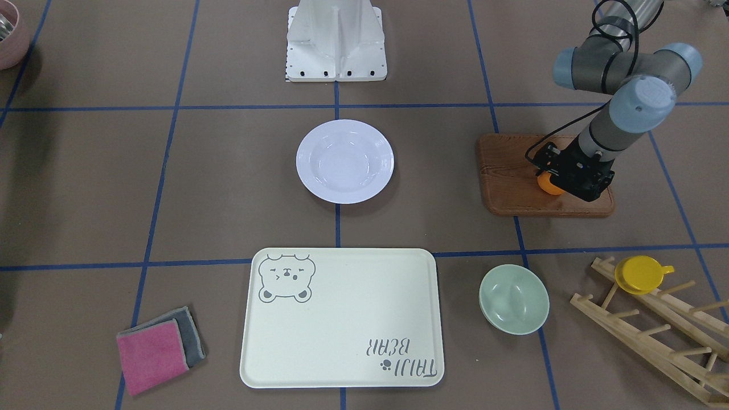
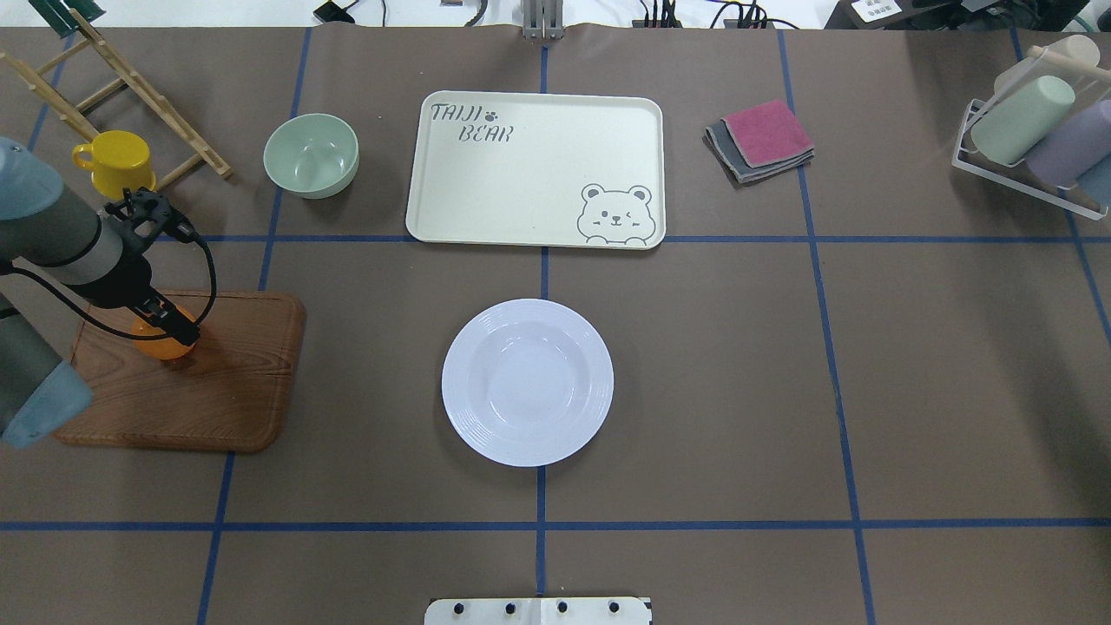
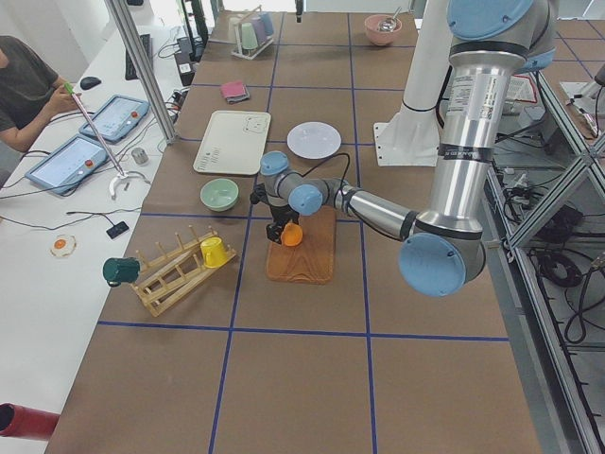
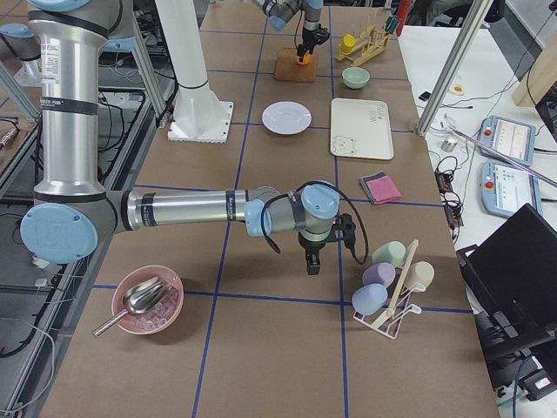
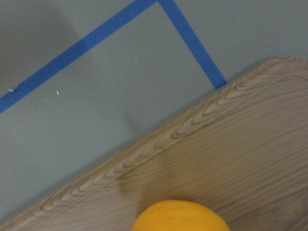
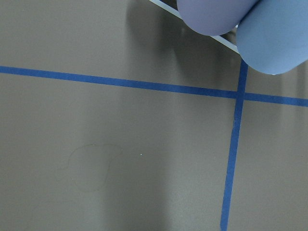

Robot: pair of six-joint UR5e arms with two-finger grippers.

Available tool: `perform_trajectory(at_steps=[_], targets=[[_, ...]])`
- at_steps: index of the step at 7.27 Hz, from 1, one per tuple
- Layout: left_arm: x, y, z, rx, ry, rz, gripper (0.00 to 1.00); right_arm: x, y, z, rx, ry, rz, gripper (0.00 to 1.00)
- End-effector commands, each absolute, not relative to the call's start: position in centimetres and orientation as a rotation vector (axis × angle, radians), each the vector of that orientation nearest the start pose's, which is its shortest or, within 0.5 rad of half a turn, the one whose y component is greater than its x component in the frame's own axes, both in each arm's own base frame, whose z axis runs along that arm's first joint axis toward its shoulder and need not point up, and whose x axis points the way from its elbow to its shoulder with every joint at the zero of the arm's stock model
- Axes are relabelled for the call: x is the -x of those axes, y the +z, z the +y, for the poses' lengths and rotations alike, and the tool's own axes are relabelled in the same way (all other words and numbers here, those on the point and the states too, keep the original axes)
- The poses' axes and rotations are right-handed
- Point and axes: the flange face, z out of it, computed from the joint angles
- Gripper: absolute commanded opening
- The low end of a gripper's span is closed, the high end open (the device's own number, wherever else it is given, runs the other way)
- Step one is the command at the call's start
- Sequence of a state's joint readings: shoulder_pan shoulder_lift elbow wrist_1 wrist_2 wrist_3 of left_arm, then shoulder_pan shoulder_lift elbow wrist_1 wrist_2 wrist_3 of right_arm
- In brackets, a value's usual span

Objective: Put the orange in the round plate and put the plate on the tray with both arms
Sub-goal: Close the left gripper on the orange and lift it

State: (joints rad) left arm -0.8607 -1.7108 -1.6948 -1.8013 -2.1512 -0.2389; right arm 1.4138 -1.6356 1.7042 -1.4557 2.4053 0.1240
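The orange lies on a brown wooden board at the robot's left side. My left gripper leans down over it, fingers open around the fruit. The left wrist view shows the orange at its bottom edge, just above the board's grain. The white round plate rests empty at the table's middle. Beyond it lies the cream tray with the bear drawing, nothing on it. My right gripper hangs far off to the right near a cup rack; it is open.
A pale-green bowl stands left of the tray. A yellow cup and wooden rack sit at the far left corner. Folded pink and grey cloths lie right of the tray. A cup rack stands far right.
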Motion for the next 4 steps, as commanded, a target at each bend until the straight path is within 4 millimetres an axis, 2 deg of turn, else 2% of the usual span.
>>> perform_trajectory(at_steps=[1,2,4], targets=[[-31.28,50.66,-47.64,-0.159,0.576,0.741,0.99,2.02,60.71,-47.75,-0.051,-0.117,-0.849,1.00],[-31.49,50.81,-47.61,-0.155,0.577,0.740,0.95,2.02,60.78,-47.74,-0.049,-0.117,-0.849,1.00],[-31.41,49.99,-47.33,-0.155,0.581,0.757,0.00,2.02,60.63,-47.75,-0.051,-0.116,-0.849,1.00]])
